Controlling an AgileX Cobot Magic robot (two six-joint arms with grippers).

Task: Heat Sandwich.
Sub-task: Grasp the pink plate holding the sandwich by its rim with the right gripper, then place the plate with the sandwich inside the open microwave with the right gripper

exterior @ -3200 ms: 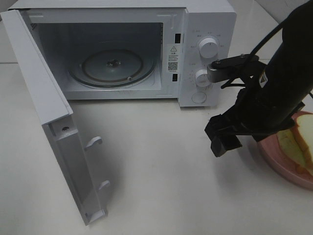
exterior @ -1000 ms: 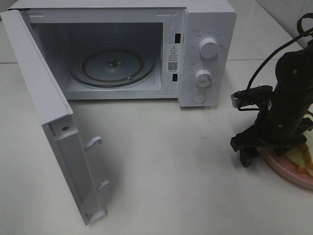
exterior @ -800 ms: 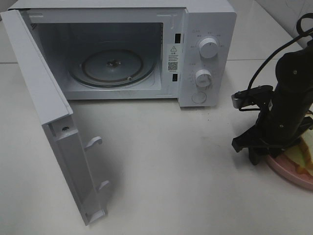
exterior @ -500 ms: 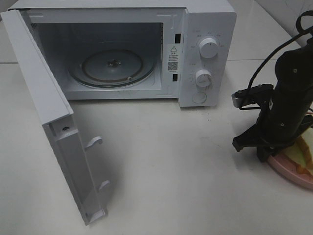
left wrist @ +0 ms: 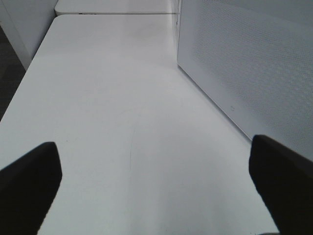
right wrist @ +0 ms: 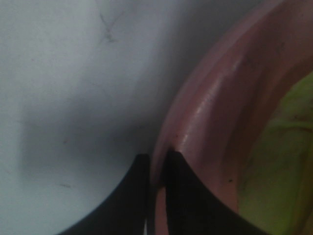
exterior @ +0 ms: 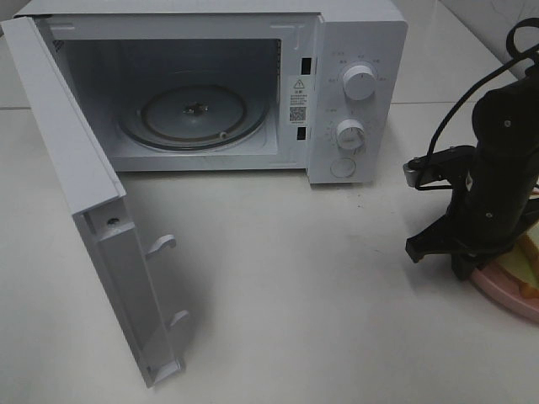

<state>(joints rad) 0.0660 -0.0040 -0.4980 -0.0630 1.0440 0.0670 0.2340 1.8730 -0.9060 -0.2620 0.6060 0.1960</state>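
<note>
Two arms are fitted. The right arm stands nearly upright at the right side of the table [exterior: 295, 278], right gripper [exterior: 466, 268] pointing down, its jaws pinched together on the rim of the pink plate [right wrist: 210, 107]. The left gripper [left wrist: 155, 171] hovers low over the table, jaws wide apart, holding nothing. One sandwich [exterior: 530, 252] lies on the plate. One microwave [exterior: 358, 42] stands with its door [exterior: 84, 185] open; it has two knobs [exterior: 360, 82] and one glass turntable [exterior: 194, 114].

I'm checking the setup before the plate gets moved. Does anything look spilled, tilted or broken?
Nothing stands out. The microwave door hangs wide open, its glass tray sits level and bare, and the right gripper pinches the rim of the pink plate with the sandwich on it. No spill or damage shows.
</note>
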